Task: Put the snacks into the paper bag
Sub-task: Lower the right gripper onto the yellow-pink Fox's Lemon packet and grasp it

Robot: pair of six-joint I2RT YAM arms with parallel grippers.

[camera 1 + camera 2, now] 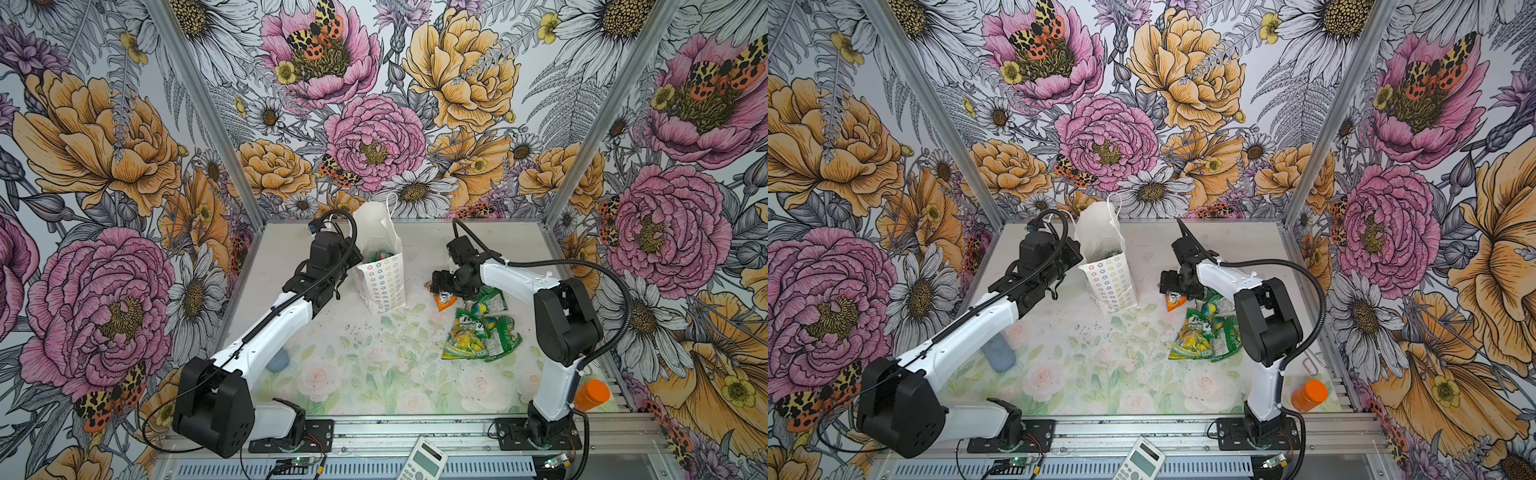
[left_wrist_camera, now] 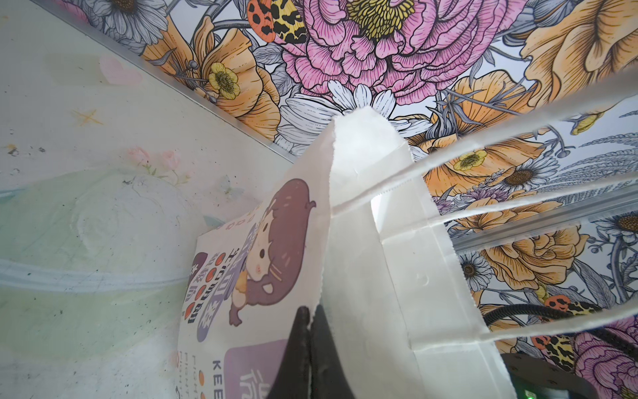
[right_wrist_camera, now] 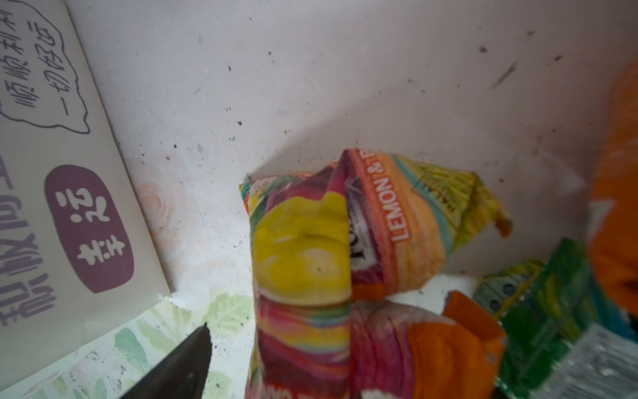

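Observation:
The white paper bag (image 1: 382,286) (image 1: 1112,286) stands upright at the back middle of the table, and a packet (image 1: 379,255) shows inside its mouth. My left gripper (image 2: 310,319) is shut on the bag's top rim (image 2: 366,241), beside the cartoon girl print. Several snacks lie to the right of the bag: an orange one (image 1: 443,302) (image 1: 1173,300), green ones (image 1: 492,297) and a yellow-green one (image 1: 464,341). My right gripper (image 1: 441,286) (image 1: 1169,286) hovers open over the lemon-print packet (image 3: 310,259). Only one of its fingers (image 3: 193,355) shows, apart from the packet.
An orange-capped bottle (image 1: 592,395) (image 1: 1308,395) lies at the front right by the right arm's base. A blue-grey object (image 1: 998,353) sits under the left arm. A calculator (image 1: 422,459) rests on the front rail. The bag's side (image 3: 51,207) stands close to the right gripper.

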